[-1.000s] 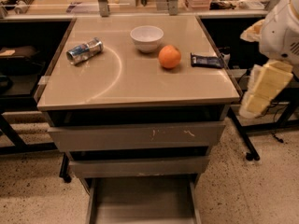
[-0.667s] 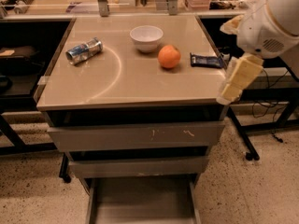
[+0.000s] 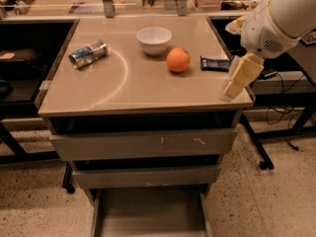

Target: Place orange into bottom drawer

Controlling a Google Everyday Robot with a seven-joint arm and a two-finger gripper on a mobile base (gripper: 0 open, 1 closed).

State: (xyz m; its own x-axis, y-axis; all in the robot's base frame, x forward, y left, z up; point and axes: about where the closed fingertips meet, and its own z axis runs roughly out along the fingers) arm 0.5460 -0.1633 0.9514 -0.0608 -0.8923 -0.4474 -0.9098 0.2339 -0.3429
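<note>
The orange [image 3: 178, 59] sits on the beige cabinet top [image 3: 123, 88], right of centre, just in front and to the right of a white bowl [image 3: 154, 39]. The bottom drawer [image 3: 148, 216] is pulled out at the foot of the cabinet, and the part of its flat floor in view is bare. My gripper [image 3: 231, 92], pale cream on a white arm, hangs over the top's right front corner. It is to the right of the orange, nearer the front edge, and apart from it. It holds nothing that I can see.
A crushed silver can [image 3: 89, 53] lies at the left of the top. A dark wrapped bar [image 3: 215, 63] lies right of the orange. The scratched top drawer front [image 3: 143, 143] and the middle drawer front [image 3: 145, 176] are closed. Black table frames stand on both sides.
My arm and gripper have moved left, from beside the cabinet to over its right front corner. The orange and other objects have not moved.
</note>
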